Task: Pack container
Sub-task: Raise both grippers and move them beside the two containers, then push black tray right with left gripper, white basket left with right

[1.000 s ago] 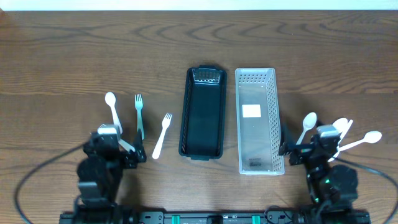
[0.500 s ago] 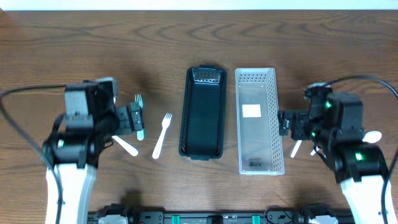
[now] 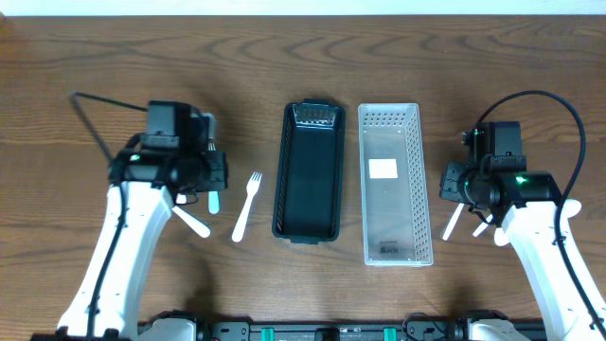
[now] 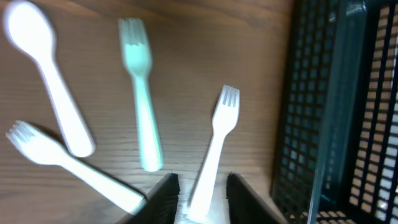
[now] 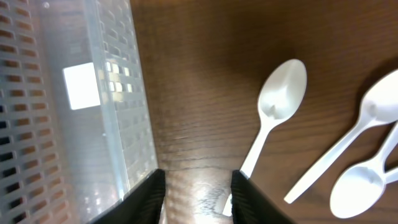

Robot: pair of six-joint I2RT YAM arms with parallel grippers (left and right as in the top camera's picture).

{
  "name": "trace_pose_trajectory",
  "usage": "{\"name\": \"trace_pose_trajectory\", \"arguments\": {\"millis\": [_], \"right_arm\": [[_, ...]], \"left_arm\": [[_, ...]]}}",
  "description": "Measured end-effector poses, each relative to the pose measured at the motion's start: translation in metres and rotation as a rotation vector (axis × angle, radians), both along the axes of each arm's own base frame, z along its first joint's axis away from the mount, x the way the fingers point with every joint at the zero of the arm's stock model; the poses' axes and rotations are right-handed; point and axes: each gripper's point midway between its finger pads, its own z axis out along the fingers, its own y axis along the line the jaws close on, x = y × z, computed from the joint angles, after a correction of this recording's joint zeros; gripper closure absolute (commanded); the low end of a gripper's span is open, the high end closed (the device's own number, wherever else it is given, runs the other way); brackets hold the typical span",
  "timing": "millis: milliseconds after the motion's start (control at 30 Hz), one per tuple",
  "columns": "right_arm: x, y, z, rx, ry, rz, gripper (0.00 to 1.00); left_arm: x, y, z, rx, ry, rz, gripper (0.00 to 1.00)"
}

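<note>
A brown wooden counter (image 3: 95,57) seen from above, with a robot arm reaching in at each side. At the centre two long, narrow containers stand side by side, nearly touching, both empty: a black mesh container (image 3: 308,170) on the left and a clear perforated container (image 3: 393,218) on the right. The left claw (image 4: 200,196) hangs over cutlery left of the black container, its fingers apart; in the left wrist view the handle of a white fork (image 4: 214,143) lies on the counter between them. Just beside it lie a mint green fork (image 4: 142,112), a white spoon (image 4: 53,81) and a second white fork (image 4: 62,162). The right claw (image 5: 196,199) hangs just right of the clear container, fingers apart with bare wood between them. A white plastic spoon (image 5: 273,118) lies close by, and three more white spoons (image 5: 348,155) lie further right. A small white label (image 3: 383,170) sits on the clear container's floor; any writing on it is too small to tell
</note>
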Motion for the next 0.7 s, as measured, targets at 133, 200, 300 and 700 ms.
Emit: {"name": "trace_pose_trajectory", "arguments": {"millis": [133, 200, 300, 700], "right_arm": [[-0.002, -0.003, -0.005, -0.014, 0.022, -0.012, 0.79], [-0.003, -0.004, -0.009, -0.018, 0.041, -0.013, 0.8], [-0.004, -0.004, -0.017, -0.023, 0.074, -0.014, 0.8], [-0.005, 0.002, -0.056, 0.003, 0.203, 0.013, 0.76]], "left_arm": [[0.001, -0.015, -0.015, 0.003, 0.041, -0.054, 0.94], [0.0, -0.02, -0.022, 0.007, 0.062, -0.072, 0.94], [-0.002, -0.025, -0.034, 0.013, 0.103, -0.091, 0.94], [-0.01, -0.046, -0.051, 0.026, 0.162, -0.161, 0.94]]}}
